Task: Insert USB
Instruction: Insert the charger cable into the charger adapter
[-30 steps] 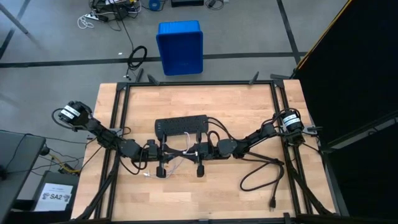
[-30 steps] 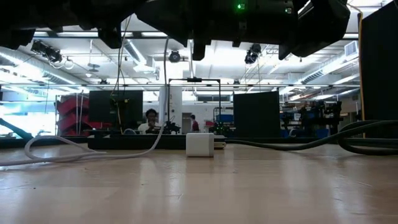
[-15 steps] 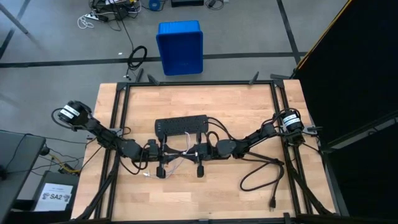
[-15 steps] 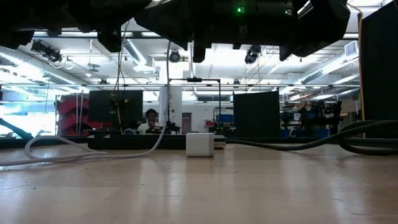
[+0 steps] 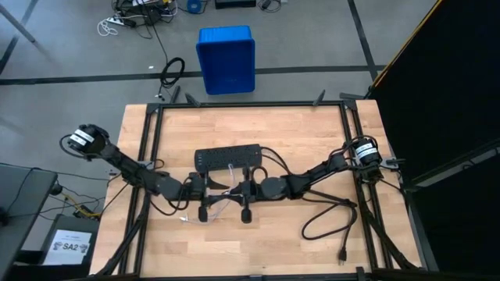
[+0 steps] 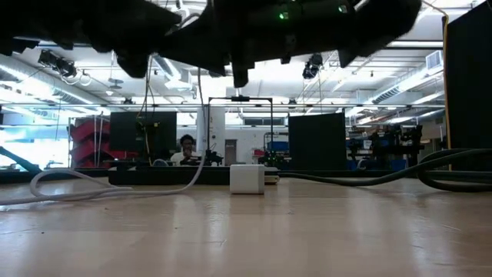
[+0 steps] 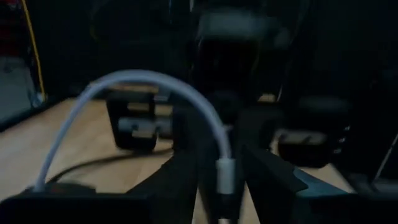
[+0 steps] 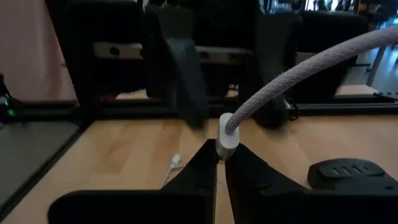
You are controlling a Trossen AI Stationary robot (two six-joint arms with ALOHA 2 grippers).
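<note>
Both dark arms met at table centre, just in front of the black rectangular power strip [image 5: 227,158]. The left gripper [image 7: 222,186] was letting go of one plug end of the thin whitish-grey USB cable [image 7: 149,93], fingers part open around it, cable arching away. The right gripper [image 8: 221,163] clamped the same white plug end, braided cable rising off it. The cable's slack lay on the wooden table [image 5: 312,133] between the grippers. A small white cube adapter [image 6: 247,178] sat by the strip; a thick black power cord [image 5: 328,215] coiled on the right
</note>
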